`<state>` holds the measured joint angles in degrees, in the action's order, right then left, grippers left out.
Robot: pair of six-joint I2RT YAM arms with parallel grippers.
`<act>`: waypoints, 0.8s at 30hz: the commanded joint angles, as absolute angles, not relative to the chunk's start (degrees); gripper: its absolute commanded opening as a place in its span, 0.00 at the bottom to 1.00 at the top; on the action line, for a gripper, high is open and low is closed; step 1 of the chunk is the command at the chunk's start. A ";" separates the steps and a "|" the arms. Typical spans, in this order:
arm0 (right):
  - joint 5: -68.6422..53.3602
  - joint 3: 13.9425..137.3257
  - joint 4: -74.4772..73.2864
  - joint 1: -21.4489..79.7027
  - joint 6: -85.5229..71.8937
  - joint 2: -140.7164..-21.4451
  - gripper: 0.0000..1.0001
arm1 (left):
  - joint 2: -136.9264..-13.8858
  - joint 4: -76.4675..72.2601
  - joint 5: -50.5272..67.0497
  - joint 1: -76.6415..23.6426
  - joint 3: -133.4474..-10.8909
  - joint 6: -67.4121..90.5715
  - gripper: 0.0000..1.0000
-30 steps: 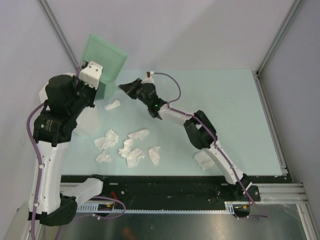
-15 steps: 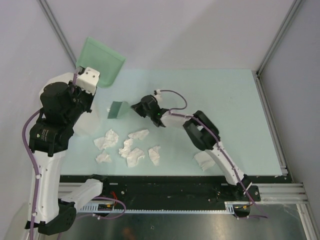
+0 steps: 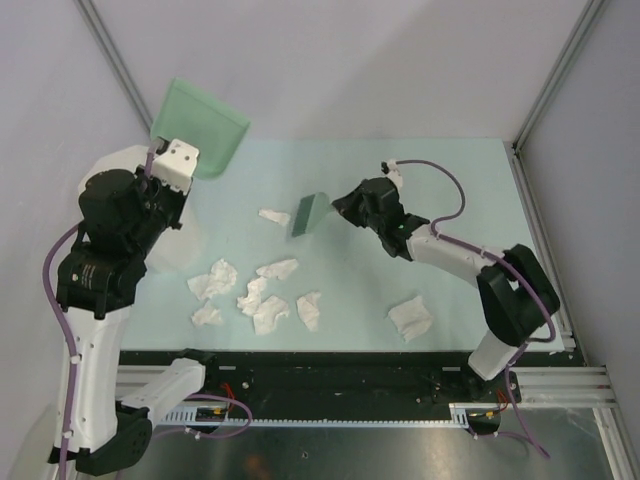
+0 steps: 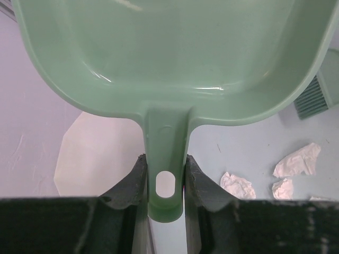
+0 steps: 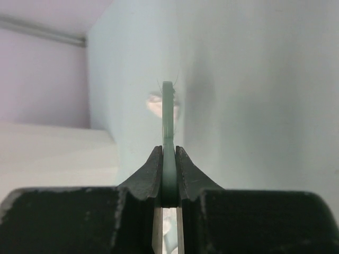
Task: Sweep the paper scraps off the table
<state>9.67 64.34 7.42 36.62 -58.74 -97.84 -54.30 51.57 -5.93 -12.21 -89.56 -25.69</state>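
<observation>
Currently my left gripper (image 4: 165,165) clamps the dustpan (image 4: 169,53) handle aloft, my right gripper (image 5: 168,159) pinches the brush (image 3: 306,214), and the paper scraps (image 3: 262,300) lie scattered on the table (image 3: 450,190), so nearly all sweeping remains.

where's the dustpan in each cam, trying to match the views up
top external: dustpan held up at the upper left, beyond the far-left corner of the table.
left wrist: fills the upper half, its handle clamped between the jaws at bottom centre.
right wrist: not in it; only the brush, edge-on.
shared landmark: the mint-green table, seen in all three.
</observation>
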 commanded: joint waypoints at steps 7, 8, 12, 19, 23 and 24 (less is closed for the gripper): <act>-1.39 71.45 20.21 52.54 -45.26 -97.80 0.00 | -53.79 50.01 -9.31 -12.39 -92.55 -24.96 0.00; -4.28 73.54 20.56 53.17 -46.83 -101.56 0.00 | -53.79 50.01 -9.58 -12.39 -92.81 -24.96 0.00; -8.96 77.60 22.32 55.89 -51.94 -109.85 0.00 | -53.88 50.10 -9.75 -12.39 -92.72 -24.79 0.00; -7.91 88.15 15.21 57.66 -50.01 -122.95 0.00 | -54.23 50.10 -8.70 -12.39 -92.81 -23.73 0.00; -0.63 83.07 9.15 54.16 -48.87 -118.23 0.00 | -53.88 50.10 -9.31 -12.39 -91.50 -24.43 0.00; -0.09 81.32 8.18 53.18 -47.56 -114.65 0.00 | -53.88 50.10 -9.66 -12.39 -91.23 -24.78 0.00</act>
<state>-6.37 84.07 13.30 57.21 -50.72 -123.07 -54.37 51.57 -8.86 -12.25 -90.56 -25.45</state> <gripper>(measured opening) 0.109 0.273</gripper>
